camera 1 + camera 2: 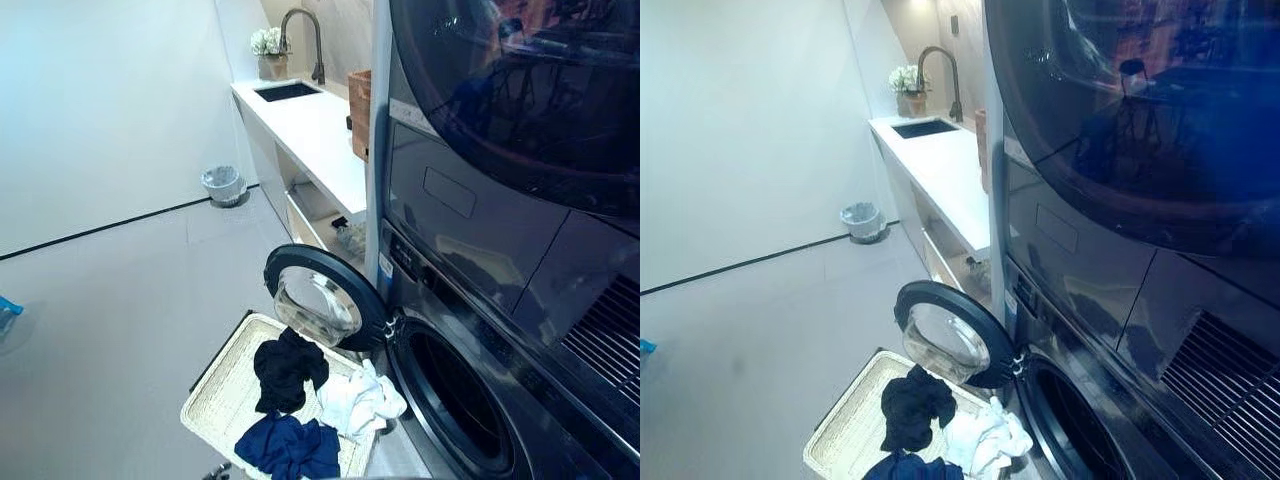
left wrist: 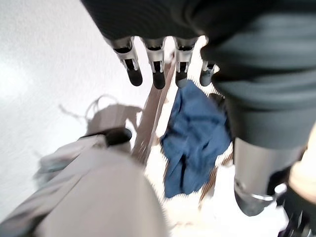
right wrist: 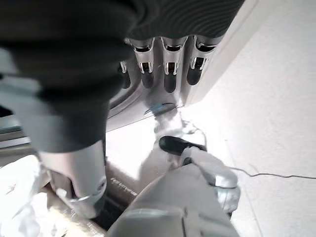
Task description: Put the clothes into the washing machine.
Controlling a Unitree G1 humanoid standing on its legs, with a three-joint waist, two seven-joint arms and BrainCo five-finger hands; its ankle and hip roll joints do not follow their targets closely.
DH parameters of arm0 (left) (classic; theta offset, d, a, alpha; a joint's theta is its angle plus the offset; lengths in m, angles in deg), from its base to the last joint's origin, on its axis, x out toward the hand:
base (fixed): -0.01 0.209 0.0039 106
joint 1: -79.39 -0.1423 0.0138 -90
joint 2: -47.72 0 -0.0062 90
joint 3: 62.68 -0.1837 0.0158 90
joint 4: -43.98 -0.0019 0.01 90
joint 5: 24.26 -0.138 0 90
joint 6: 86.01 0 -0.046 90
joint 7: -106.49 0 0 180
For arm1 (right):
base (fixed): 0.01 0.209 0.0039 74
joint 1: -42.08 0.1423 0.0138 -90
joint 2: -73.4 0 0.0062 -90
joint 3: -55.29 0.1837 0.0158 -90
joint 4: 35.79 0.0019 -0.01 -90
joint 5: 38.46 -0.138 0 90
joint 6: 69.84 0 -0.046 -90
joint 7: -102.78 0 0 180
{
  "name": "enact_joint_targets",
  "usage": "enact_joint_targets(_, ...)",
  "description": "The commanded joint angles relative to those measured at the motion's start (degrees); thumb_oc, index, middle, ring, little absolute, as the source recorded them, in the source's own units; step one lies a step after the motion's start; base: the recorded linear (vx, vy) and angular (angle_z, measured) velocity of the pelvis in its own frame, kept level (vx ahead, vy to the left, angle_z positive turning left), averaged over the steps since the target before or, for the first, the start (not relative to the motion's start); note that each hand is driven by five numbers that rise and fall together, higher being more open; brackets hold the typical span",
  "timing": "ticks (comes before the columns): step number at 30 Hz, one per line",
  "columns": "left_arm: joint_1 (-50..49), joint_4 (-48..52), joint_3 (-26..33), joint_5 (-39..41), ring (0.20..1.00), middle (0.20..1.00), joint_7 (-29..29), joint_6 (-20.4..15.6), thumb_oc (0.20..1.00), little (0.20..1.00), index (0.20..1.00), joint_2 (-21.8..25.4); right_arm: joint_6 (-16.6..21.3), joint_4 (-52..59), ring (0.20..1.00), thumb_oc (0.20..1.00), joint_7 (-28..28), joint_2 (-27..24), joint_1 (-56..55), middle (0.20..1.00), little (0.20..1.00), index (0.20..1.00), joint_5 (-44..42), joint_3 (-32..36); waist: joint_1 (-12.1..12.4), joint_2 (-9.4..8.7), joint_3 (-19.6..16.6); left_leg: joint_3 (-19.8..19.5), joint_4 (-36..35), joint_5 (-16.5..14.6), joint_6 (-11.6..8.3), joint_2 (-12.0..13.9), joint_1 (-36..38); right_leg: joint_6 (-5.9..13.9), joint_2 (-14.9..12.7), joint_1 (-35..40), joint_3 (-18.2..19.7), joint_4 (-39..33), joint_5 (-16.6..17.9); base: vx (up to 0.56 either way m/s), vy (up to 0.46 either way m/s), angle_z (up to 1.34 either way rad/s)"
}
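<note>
Fingers of the left hand (image 2: 155, 69) hang straight and empty over the crumpled navy-blue cloth (image 2: 192, 138); the right hand (image 3: 168, 66) hangs likewise. Below them, a pale woven laundry basket (image 1: 225, 385) holds it, a black garment (image 1: 288, 370) and a white one (image 1: 358, 400). Soft, light and floppy, they likely want pinching at a bunched fold, with the dark front-loading washing machine (image 1: 455, 400) open alongside.

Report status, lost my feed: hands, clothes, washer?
Left hand and right hand open, empty. Clothes all in basket. Washer door open, drum unobstructed.
</note>
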Motion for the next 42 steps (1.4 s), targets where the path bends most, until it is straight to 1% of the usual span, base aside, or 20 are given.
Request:
enact_joint_targets(1,9.1,4.4,2.6,4.2,1.000,1.000,-9.3,-7.9,1.000,1.000,1.000,3.4,1.2,-0.9,1.000,1.000,2.2,0.5,6.8,1.000,1.000,1.000,-4.5,1.1,2.7,-3.25,6.6,2.2,0.0,-3.2,2.43,-2.0,0.0,1.50,-2.6,-5.4,0.5,1.3,2.7,-0.19,-0.022,0.10)
enact_joint_targets(4,12.4,9.7,3.9,3.6,1.000,1.000,-16.6,-11.6,1.000,1.000,1.000,4.5,1.9,-0.1,1.000,1.000,3.4,0.3,9.1,1.000,1.000,1.000,-6.3,0.7,3.1,-3.03,9.6,1.4,0.0,-2.5,2.60,-2.3,-3.6,1.26,-2.3,-9.1,0.6,1.4,3.5,-0.24,-0.035,0.11)
enact_joint_targets(5,15.0,13.8,4.4,0.9,1.000,1.000,-22.7,-13.4,1.000,1.000,1.000,5.8,2.2,0.9,1.000,1.000,4.4,0.2,10.8,1.000,1.000,1.000,-7.5,-0.2,3.3,-2.92,12.0,0.8,0.0,-1.8,2.88,-2.6,-6.4,1.00,-2.0,-12.6,0.6,3.2,3.4,-0.19,-0.027,0.21)
enact_joint_targets(6,15.5,14.6,4.5,0.7,1.000,1.000,-23.4,-13.3,1.000,1.000,1.000,6.0,2.3,1.1,1.000,1.000,4.6,0.1,11.1,1.000,1.000,1.000,-7.8,-0.3,3.4,-2.87,12.4,0.6,0.0,-1.7,2.91,-2.7,-6.9,0.95,-2.0,-13.4,0.7,3.8,3.3,-0.24,-0.027,0.23)
enact_joint_targets(7,17.0,16.3,4.5,-1.3,1.000,1.000,-25.9,-13.8,1.000,1.000,1.000,6.7,2.4,1.7,1.000,1.000,5.0,0.0,12.1,1.000,1.000,1.000,-8.6,-0.6,3.5,-2.76,13.7,0.1,0.0,-1.2,3.02,-2.8,-8.3,0.76,-1.7,-15.4,0.6,5.4,2.9,-0.18,-0.009,0.11)
enact_joint_targets(8,19.7,18.0,3.4,-5.2,1.000,1.000,-31.0,-14.7,1.000,1.000,1.000,7.9,2.4,2.3,1.000,1.000,5.6,-0.6,13.9,1.000,1.000,1.000,-10.1,-1.4,3.7,-2.52,15.7,-0.7,0.1,-0.3,3.12,-3.1,-10.6,0.49,-1.3,-18.4,0.6,7.5,2.7,-0.20,-0.001,0.02)
enact_joint_targets(9,21.5,18.9,2.7,-6.6,1.000,1.000,-33.3,-14.7,1.000,1.000,1.000,8.6,2.3,2.4,1.000,1.000,5.7,-1.1,15.3,1.000,1.000,1.000,-10.6,-1.7,3.7,-2.44,16.8,-1.1,0.6,0.1,3.15,-3.2,-12.1,0.43,-1.3,-20.2,0.7,8.7,2.7,-0.13,0.006,-0.04)
enact_joint_targets(11,23.0,19.8,2.3,-6.8,1.000,1.000,-35.2,-14.6,1.000,1.000,1.000,9.3,2.2,2.6,1.000,1.000,5.6,-1.6,16.3,1.000,1.000,1.000,-10.9,-2.1,3.7,-2.40,17.6,-1.2,0.9,0.3,3.17,-3.4,-13.2,0.44,-1.2,-21.4,0.9,9.3,2.7,-0.08,0.009,0.02)
enact_joint_targets(12,25.3,21.2,1.8,-8.7,1.000,1.000,-38.1,-14.3,1.000,1.000,1.000,10.2,2.3,2.9,1.000,1.000,5.6,-2.3,17.7,1.000,1.000,1.000,-11.5,-2.5,3.7,-2.57,19.0,-1.0,1.3,0.5,3.22,-3.5,-14.8,0.57,-1.2,-23.2,1.0,10.1,2.7,-0.10,-0.001,0.05)
enact_joint_targets(13,26.1,21.6,1.6,-9.3,1.000,1.000,-39.0,-14.2,1.000,1.000,1.000,10.6,2.3,3.1,1.000,1.000,5.6,-2.5,18.3,1.000,1.000,1.000,-11.8,-2.7,3.7,-2.69,19.5,-1.0,1.6,0.6,3.23,-3.6,-15.3,0.62,-1.2,-23.8,1.0,10.3,2.8,-0.14,-0.023,-0.01)
enact_joint_targets(16,32.4,23.9,-1.1,-17.0,1.000,1.000,-44.7,-13.4,1.000,1.000,1.000,13.7,2.8,4.0,1.000,1.000,5.3,-3.8,22.2,1.000,1.000,1.000,-13.8,-3.5,3.5,-3.95,23.2,-0.7,5.7,0.3,3.04,-4.1,-21.0,0.82,-1.1,-28.8,1.1,12.3,3.6,-0.13,-0.056,-0.03)
enact_joint_targets(17,33.0,24.1,-1.5,-18.9,1.000,1.000,-45.1,-13.0,1.000,1.000,1.000,14.0,2.8,4.1,1.000,1.000,5.2,-4.0,22.4,1.000,1.000,1.000,-13.9,-3.5,3.4,-4.10,23.2,-0.8,6.2,0.2,3.01,-4.2,-21.7,0.82,-1.1,-29.3,1.1,12.5,3.6,-0.04,-0.026,0.03)
enact_joint_targets(19,33.4,24.3,-1.8,-19.4,1.000,1.000,-45.5,-12.8,1.000,1.000,1.000,14.3,2.9,4.4,1.000,1.000,5.2,-4.1,22.5,1.000,1.000,1.000,-13.9,-3.6,3.4,-4.22,23.2,-0.8,6.8,0.1,2.98,-4.3,-22.7,0.85,-1.1,-30.1,1.1,12.8,3.7,-0.04,-0.004,0.01)
enact_joint_targets(20,36.9,25.4,-4.5,-26.1,1.000,1.000,-47.5,-11.2,1.000,1.000,1.000,16.5,3.0,5.6,1.000,1.000,5.2,-4.8,24.2,1.000,1.000,1.000,-14.5,-4.3,3.1,-4.98,23.2,-0.6,9.8,0.0,2.83,-4.5,-28.2,0.99,-1.0,-35.3,0.7,15.3,3.8,-0.11,0.002,0.03)
enact_joint_targets(22,39.9,25.7,-7.1,-30.2,1.000,1.000,-48.2,-9.7,1.000,1.000,1.000,17.9,2.6,6.4,1.000,1.000,5.1,-5.8,25.9,1.000,1.000,1.000,-14.7,-5.1,2.6,-4.98,23.2,-0.7,12.1,0.3,2.75,-4.7,-32.9,1.01,-0.7,-39.8,0.7,17.9,3.7,-0.10,0.033,0.03)
enact_joint_targets(27,46.4,23.9,-13.1,-37.8,1.000,1.000,-47.2,-6.6,1.000,1.000,1.000,21.4,2.2,7.6,1.000,1.000,4.8,-7.8,28.4,1.000,1.000,1.000,-14.8,-6.0,1.4,-4.86,23.2,-0.7,17.1,-0.5,2.96,-5.4,-40.2,0.73,0.0,-47.2,1.2,21.9,3.4,-0.05,0.038,-0.01)
enact_joint_targets(29,48.9,22.8,-15.3,-39.0,1.000,1.000,-46.7,-5.4,1.000,1.000,1.000,22.2,2.1,8.0,1.000,1.000,4.6,-8.2,29.3,1.000,1.000,1.000,-14.8,-6.3,1.0,-5.03,23.2,-0.9,19.0,-0.8,3.06,-5.8,-42.8,0.59,0.3,-49.4,1.4,22.9,3.5,-0.04,0.007,0.01)
enact_joint_targets(35,55.8,18.1,-19.8,-39.0,1.000,1.000,-45.4,-4.3,1.000,1.000,1.000,23.6,2.4,7.8,1.000,1.000,3.7,-8.9,32.3,1.000,1.000,1.000,-15.1,-8.0,-0.4,-5.15,23.2,-0.4,22.9,-1.6,3.08,-5.3,-48.5,0.31,0.7,-55.1,1.9,25.6,3.4,-0.03,0.015,0.00)
enact_joint_targets(39,58.7,15.3,-21.4,-38.6,1.000,1.000,-44.4,-3.2,1.000,1.000,1.000,23.5,2.3,8.0,1.000,1.000,3.7,-8.8,33.1,1.000,1.000,1.000,-15.2,-9.2,-1.0,-5.30,23.2,-0.4,24.4,-2.1,2.88,-5.1,-50.5,0.18,1.0,-57.0,2.3,26.6,3.1,0.01,0.011,-0.03)
enact_joint_targets(42,60.5,13.2,-22.1,-38.5,1.000,1.000,-45.1,-2.9,1.000,1.000,1.000,23.7,2.5,7.7,1.000,1.000,3.5,-8.9,33.9,1.000,1.000,1.000,-15.0,-9.7,-1.4,-5.31,23.2,-0.4,24.8,-2.1,2.70,-4.9,-51.6,-0.05,1.4,-58.1,2.5,26.9,2.9,0.00,0.000,0.00)
